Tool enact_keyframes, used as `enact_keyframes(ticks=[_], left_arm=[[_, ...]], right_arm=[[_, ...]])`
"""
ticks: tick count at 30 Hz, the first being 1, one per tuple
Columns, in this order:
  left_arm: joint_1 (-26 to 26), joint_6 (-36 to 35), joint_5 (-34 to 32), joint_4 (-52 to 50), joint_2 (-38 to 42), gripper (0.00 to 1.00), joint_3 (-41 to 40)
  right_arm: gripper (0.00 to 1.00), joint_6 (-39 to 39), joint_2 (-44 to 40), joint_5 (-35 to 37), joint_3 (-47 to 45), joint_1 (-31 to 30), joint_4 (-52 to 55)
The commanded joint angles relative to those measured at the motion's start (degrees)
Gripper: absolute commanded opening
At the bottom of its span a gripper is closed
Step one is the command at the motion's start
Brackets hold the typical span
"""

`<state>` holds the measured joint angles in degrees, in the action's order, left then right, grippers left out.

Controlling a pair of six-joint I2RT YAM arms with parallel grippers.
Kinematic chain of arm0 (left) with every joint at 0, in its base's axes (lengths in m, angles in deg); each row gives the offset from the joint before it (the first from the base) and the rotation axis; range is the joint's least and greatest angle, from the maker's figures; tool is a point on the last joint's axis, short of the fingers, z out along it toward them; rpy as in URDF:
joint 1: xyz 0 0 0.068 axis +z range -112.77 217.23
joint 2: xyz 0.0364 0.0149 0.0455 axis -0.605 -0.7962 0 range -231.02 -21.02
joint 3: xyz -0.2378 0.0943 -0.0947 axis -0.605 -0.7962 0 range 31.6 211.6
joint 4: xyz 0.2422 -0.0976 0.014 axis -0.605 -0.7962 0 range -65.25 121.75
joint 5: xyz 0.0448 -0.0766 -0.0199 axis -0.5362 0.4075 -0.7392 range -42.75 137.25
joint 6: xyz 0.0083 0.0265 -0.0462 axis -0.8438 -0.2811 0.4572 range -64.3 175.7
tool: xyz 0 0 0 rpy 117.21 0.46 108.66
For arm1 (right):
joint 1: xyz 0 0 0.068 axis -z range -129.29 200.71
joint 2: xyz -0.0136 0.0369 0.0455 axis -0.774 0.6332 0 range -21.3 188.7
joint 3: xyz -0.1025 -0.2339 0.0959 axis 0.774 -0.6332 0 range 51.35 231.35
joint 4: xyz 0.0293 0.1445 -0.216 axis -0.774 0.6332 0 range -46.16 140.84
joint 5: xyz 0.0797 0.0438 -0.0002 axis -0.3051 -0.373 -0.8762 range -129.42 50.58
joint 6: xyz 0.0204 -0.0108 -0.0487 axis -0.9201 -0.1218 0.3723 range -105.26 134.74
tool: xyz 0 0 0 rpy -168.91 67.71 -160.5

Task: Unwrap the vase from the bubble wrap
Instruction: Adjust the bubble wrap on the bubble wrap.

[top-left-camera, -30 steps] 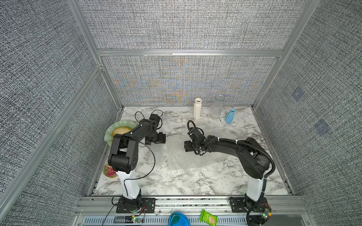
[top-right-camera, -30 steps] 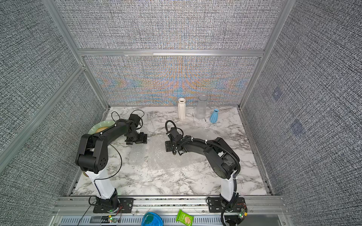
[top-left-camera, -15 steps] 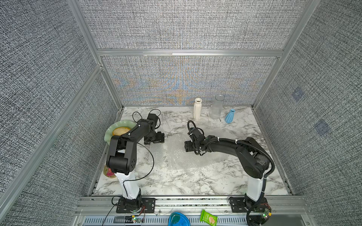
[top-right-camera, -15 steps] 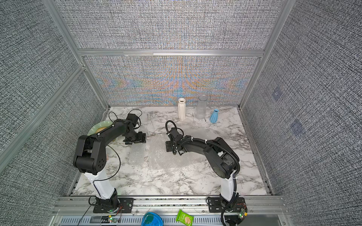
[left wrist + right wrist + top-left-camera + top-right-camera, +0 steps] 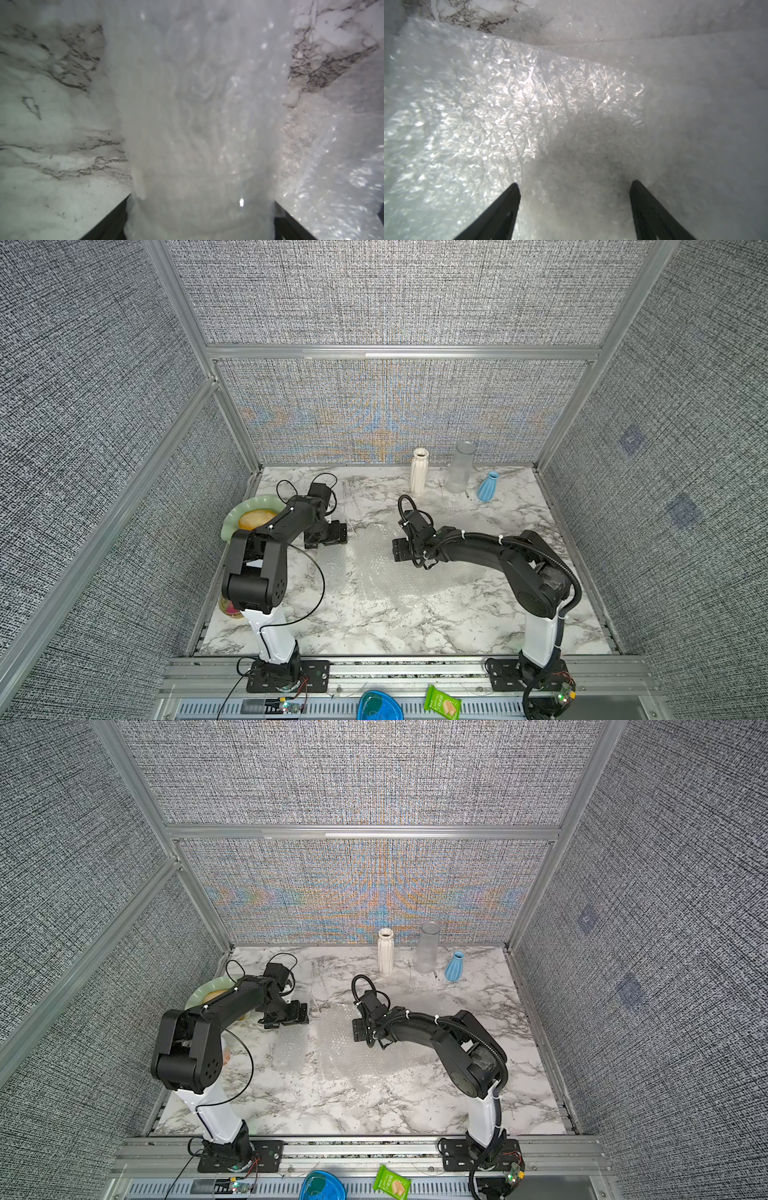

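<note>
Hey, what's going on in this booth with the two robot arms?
Two arms are unwrapping bubble wrap on a marble table. The left gripper has its jaws on either side of a wrapped roll lying on the table; whether they pinch it is unclear. The right gripper hangs open over a loose sheet of bubble wrap. A white vase, a clear vase and a blue vase stand bare along the back.

L wrist view blurry; bubble wrap (image 5: 197, 104) roll hides contents, left end effector (image 5: 201, 200) grip unclear, fingers (image 5: 112, 224) cropped at edge.
</note>
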<state>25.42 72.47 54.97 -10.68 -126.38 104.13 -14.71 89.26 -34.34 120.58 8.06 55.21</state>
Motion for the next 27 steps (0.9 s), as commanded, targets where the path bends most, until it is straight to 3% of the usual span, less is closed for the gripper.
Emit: enact_keyframes(ticks=[1,12,27], left_arm=[[-0.01,0.53,0.52,0.60,-0.85,0.88,0.11],[0.04,0.57,0.34,0.57,-0.32,0.71,0.92],[-0.55,0.32,4.15,-3.69,7.67,0.65,3.76]], right_arm=[[0.79,-0.69,-0.87,-0.11,-0.08,0.03,1.46],[0.79,-0.34,-9.12,-1.56,0.55,0.02,1.92],[0.79,-1.38,-20.32,0.41,-2.39,1.62,2.40]])
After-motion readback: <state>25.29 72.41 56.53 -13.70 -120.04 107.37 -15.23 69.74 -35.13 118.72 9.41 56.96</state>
